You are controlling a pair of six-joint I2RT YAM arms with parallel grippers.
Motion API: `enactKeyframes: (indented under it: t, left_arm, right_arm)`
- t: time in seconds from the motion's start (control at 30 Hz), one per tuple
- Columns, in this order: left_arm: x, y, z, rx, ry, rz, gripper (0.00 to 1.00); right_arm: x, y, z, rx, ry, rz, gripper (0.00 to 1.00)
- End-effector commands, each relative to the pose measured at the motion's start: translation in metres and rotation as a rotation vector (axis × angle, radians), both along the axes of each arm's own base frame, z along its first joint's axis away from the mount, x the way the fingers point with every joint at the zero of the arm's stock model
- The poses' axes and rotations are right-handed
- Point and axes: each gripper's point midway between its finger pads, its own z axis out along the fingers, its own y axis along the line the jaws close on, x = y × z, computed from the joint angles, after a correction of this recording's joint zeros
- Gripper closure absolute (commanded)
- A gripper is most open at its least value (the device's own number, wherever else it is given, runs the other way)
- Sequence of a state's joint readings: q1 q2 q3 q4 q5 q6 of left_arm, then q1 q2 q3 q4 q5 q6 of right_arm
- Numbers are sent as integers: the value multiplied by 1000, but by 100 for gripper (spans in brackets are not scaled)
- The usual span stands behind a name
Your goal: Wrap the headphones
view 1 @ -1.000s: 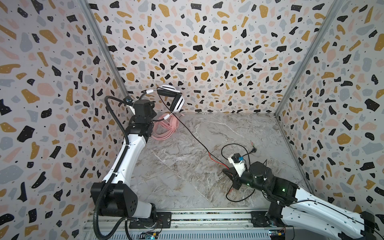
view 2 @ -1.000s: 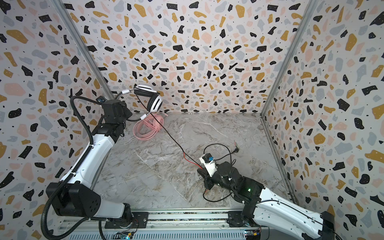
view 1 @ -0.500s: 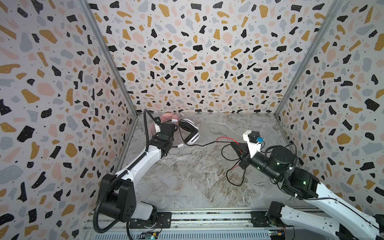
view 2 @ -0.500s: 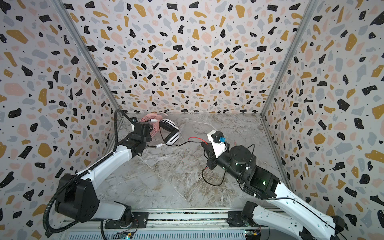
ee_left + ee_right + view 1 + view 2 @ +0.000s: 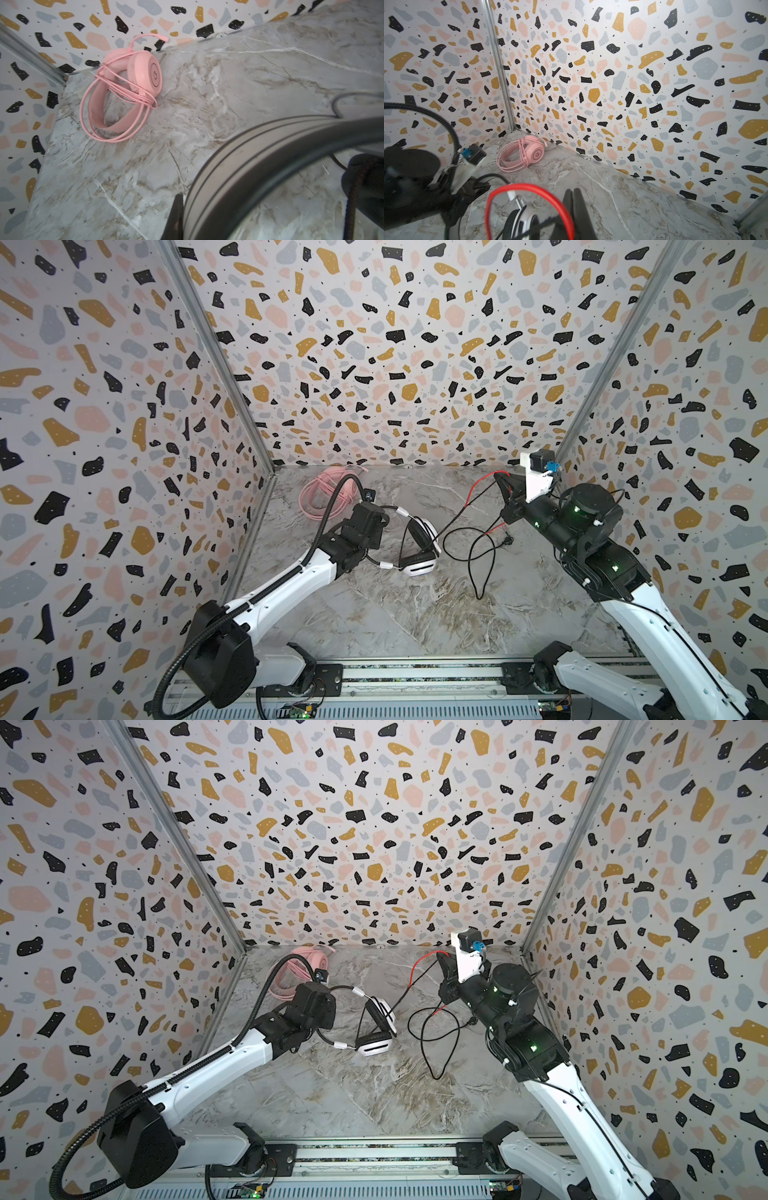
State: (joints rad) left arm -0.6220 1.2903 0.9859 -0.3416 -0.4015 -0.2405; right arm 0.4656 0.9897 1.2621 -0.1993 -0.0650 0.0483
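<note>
White headset [image 5: 419, 547] left of centre, low on tabletop [image 5: 415, 614] | left fingers [image 5: 176, 216] clamp its stiff band [image 5: 270, 166] | right fingers [image 5: 580, 209] pinch its limp cable [image 5: 527, 186], raised | I judge it light; hold band, not earcups [image 5: 419, 568] | pink headset [image 5: 145, 74] back-left corner.

Left arm [image 5: 286, 589], right arm [image 5: 648, 614]: white shells, black joints (green LEDs [image 5: 615, 568] on right). Corrugated black conduit [image 5: 174, 664], 8 o'clock.

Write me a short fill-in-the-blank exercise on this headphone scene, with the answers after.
The wrapped headphones in the back corner are ___ in colour.
The left claw grips the white headphones by their ___.
The right claw pinches a cable coloured black and ___.
Missing: pink, headband, red.
</note>
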Motion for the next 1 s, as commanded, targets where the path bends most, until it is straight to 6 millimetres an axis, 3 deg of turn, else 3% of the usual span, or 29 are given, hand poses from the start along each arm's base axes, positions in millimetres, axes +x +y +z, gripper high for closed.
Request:
enactKeyframes:
  t: [0.0, 0.23, 0.33, 0.47, 0.67, 0.97]
  left_arm:
    - [-15, -19, 17, -77, -18, -123, 100]
    - [-49, -40, 14, -117, 65, -311, 100]
    - [-61, -50, 22, -171, 67, -390, 100]
    - [-88, -77, 34, -299, 106, -575, 100]
    - [-108, -94, 56, -395, 115, -704, 100]
    - [-119, -105, 116, -552, -1, -784, 100]
  right_arm:
    - [13, -4, 11, 58, 2, 41, 100]
    - [64, -29, -28, 150, 151, 28, 100]
    - [80, -37, -54, 169, 220, 27, 100]
    - [94, -35, -97, 157, 332, 51, 100]
    - [99, -28, -150, 157, 440, 81, 100]
    - [85, -16, -236, 171, 597, 124, 100]
